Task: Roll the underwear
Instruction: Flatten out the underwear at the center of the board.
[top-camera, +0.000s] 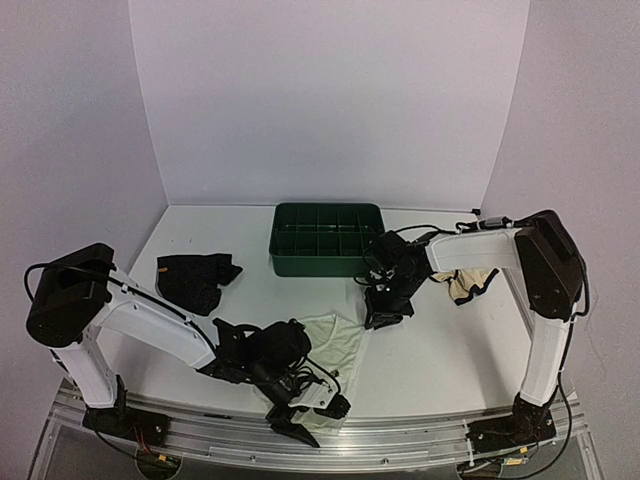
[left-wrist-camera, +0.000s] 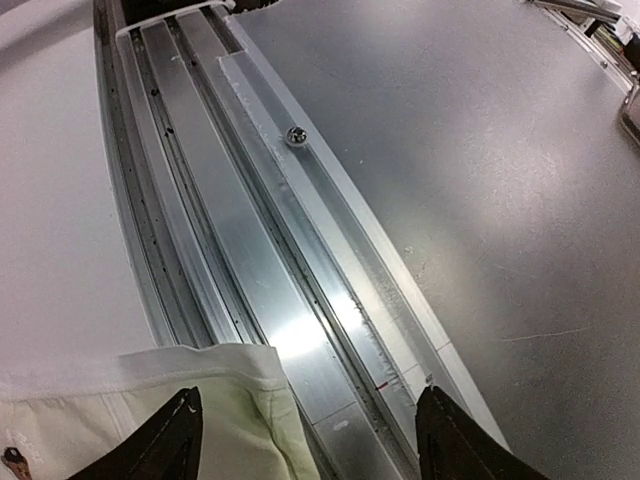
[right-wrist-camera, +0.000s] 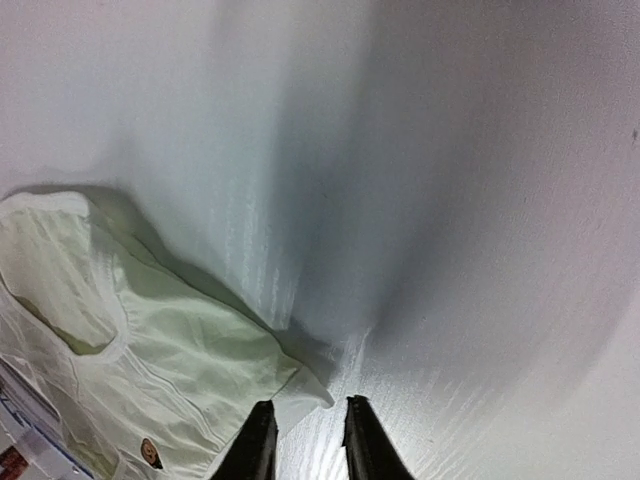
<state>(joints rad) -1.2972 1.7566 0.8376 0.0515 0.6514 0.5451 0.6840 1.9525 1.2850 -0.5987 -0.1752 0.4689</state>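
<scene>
Left gripper (left-wrist-camera: 310, 396) wide apart above pale mint-white cloth underwear (left-wrist-camera: 100, 420). Right gripper (right-wrist-camera: 310, 404) narrowly apart, empty, beside its corner.

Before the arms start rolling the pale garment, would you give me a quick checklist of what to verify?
1. Pale mint underwear spread out: ok.
2. Its near hem fully on the table: not ok, it overlaps the metal rail.
3. Left gripper open: ok.
4. Right gripper open, holding nothing: ok.
5. Black underwear and cream underwear lie apart from it: ok.
</scene>
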